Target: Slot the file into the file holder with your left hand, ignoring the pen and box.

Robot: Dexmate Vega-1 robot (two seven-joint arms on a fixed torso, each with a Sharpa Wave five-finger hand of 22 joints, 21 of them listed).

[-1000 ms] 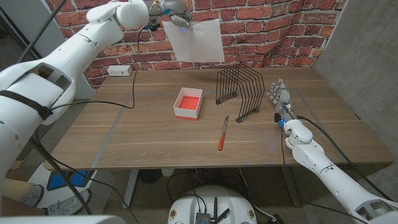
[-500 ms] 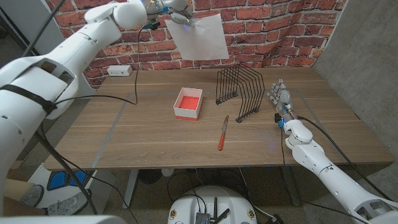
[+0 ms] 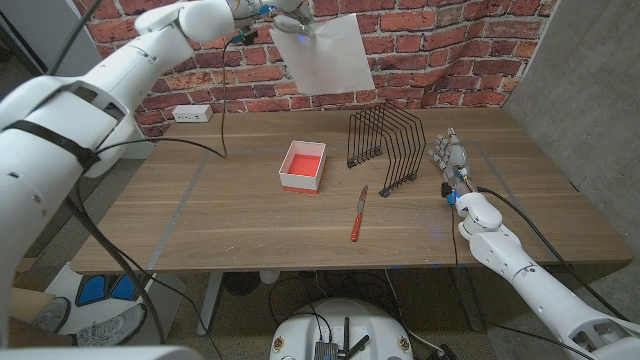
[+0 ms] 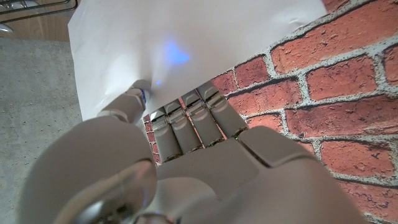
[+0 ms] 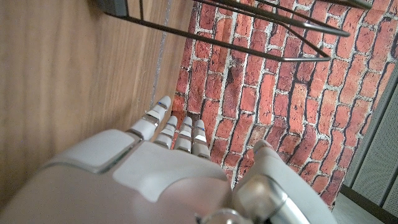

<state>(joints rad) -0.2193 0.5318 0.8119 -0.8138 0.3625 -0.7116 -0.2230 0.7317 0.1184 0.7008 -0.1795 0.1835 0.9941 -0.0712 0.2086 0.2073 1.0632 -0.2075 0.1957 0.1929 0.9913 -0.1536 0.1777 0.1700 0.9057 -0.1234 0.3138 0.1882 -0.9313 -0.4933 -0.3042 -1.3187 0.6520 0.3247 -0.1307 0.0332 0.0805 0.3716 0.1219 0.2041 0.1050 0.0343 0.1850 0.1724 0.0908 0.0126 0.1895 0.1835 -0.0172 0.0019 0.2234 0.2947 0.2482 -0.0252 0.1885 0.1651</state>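
Note:
The file [image 3: 328, 55] is a white sheet held high in the air in front of the brick wall. My left hand [image 3: 287, 12] pinches its upper left corner. In the left wrist view the file [image 4: 180, 43] spreads beyond my left hand [image 4: 180, 162], whose fingers [image 4: 186, 118] grip its edge. The black wire file holder [image 3: 385, 147] stands on the table below and to the right of the file; its wires [image 5: 249, 28] cross the right wrist view. My right hand [image 3: 450, 160] stays right of the holder, fingers apart, holding nothing, seen as my right hand [image 5: 168, 174] from its wrist.
A white box with a red inside [image 3: 302, 166] sits left of the holder. A red-handled pen [image 3: 358, 214] lies in front of the holder. A white power outlet [image 3: 192, 113] rests at the table's back left. A grey panel [image 3: 590, 100] closes the right side.
My left hand has carried the file a little to the right and upward, closer to above the holder. The right hand has not moved.

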